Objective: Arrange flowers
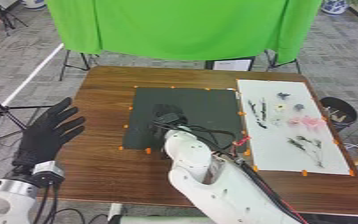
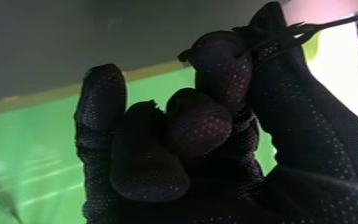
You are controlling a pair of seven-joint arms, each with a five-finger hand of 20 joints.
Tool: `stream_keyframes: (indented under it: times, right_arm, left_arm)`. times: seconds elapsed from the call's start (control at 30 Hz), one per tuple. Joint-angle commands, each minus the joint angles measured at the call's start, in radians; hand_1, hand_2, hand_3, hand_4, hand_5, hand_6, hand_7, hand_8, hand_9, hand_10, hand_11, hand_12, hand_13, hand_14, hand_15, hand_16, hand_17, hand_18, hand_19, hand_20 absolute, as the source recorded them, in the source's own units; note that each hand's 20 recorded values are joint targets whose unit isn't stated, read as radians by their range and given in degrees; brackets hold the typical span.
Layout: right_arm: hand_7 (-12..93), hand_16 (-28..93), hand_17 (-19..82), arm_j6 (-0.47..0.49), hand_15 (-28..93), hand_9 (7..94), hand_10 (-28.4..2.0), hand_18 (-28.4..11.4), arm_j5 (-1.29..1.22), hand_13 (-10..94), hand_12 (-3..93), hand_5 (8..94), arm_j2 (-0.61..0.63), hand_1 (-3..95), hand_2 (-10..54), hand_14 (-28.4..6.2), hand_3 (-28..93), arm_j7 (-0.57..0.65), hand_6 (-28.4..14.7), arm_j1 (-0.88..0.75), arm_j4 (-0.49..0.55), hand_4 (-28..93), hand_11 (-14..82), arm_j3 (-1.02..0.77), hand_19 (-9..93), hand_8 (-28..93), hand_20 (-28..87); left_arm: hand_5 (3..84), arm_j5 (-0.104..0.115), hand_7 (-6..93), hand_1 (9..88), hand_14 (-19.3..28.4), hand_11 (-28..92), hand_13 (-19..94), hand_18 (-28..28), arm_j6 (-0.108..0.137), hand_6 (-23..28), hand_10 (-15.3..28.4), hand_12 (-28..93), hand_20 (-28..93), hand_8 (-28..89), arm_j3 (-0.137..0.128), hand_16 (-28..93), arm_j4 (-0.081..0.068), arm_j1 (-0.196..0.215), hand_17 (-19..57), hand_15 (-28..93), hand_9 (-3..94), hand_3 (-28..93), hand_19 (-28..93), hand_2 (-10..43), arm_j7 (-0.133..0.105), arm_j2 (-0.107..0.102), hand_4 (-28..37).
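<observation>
Brown wooden table is standing on grey patterned carpet. White line is running slantwise across the carpet, left of the table. Green cloth is hanging beyond the table's far edge, black stand legs showing below it. Black tripod is standing at left. Black bin is sitting just beside the table, right side. Blue-and-white pot is standing far right. Dark-framed white sheet is showing near the far edge.
</observation>
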State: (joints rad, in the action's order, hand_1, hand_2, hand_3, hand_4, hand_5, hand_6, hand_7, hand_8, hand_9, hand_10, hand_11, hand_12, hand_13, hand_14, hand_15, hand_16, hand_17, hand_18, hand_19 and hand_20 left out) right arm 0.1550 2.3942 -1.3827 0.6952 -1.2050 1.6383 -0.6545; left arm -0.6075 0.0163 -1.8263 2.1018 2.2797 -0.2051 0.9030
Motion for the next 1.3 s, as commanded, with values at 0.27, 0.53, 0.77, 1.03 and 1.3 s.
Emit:
stream_keyframes:
  times: [0.27, 0.53, 0.77, 1.03, 1.3]
  right_arm:
    - [50, 33, 39, -0.046, 86, 86.4, -8.4, -17.5, 0.015, 82, 43.0, 81.9, -0.052, 33.7, -9.5, -8.1, 90, 0.028, 3.5, -0.014, -0.043, -11, 63.3, 0.04, 85, 30, 23]
    - [50, 33, 39, -0.098, 85, 86.5, -8.2, -17.4, 0.022, 82, 43.2, 81.7, -0.054, 33.6, -9.5, -8.0, 90, 0.024, 3.8, -0.017, -0.069, -11, 62.8, 0.06, 85, 30, 22]
    - [50, 33, 39, -0.122, 85, 86.6, -8.1, -17.5, 0.028, 83, 43.1, 81.7, -0.056, 33.5, -9.5, -7.7, 89, 0.03, 4.3, -0.014, -0.096, -11, 62.6, 0.07, 85, 29, 22]
    - [50, 33, 39, -0.119, 85, 86.8, -8.1, -17.4, 0.02, 83, 43.0, 82.0, -0.058, 32.7, -8.9, -7.7, 88, 0.027, 4.2, -0.019, -0.099, -12, 62.4, 0.061, 85, 27, 22]
    - [50, 34, 38, -0.114, 84, 87.2, -8.4, -17.6, 0.014, 83, 43.0, 83.2, -0.054, 24.4, -7.3, -8.1, 89, 0.018, 2.8, -0.021, -0.089, -18, 61.6, 0.054, 84, 15, 23]
  left_arm:
    - [26.5, -0.011, 19.9, 24.6, 15.8, 21, 18, 21.3, -0.031, 3.8, 11.8, 17, 13, -11, 0.053, -1, -0.036, -0.086, -8.9, 40, 22.4, 71, 44, -7.0, 0.046, -0.042, -28.3]
    - [26.4, -0.01, 20.0, 24.6, 15.7, 21, 18, 21.3, -0.037, 3.8, 11.7, 17, 13, -11, 0.071, -1, -0.048, -0.114, -8.9, 40, 22.4, 71, 44, -7.0, 0.05, -0.051, -28.3]
    - [26.4, -0.01, 20.0, 24.6, 15.7, 21, 18, 21.3, -0.041, 3.7, 11.7, 17, 13, -11, 0.076, -1, -0.052, -0.123, -9.0, 40, 22.4, 71, 44, -7.0, 0.052, -0.054, -28.3]
    - [26.4, -0.01, 20.0, 24.6, 15.7, 21, 18, 21.3, -0.045, 3.7, 11.7, 17, 13, -11, 0.075, -1, -0.049, -0.12, -9.0, 40, 22.4, 71, 44, -7.0, 0.053, -0.052, -28.3]
    - [26.4, -0.01, 20.1, 24.6, 15.6, 21, 18, 21.3, -0.041, 3.7, 11.7, 17, 13, -11, 0.078, -1, -0.053, -0.125, -9.0, 40, 22.4, 71, 44, -7.0, 0.055, -0.051, -28.3]
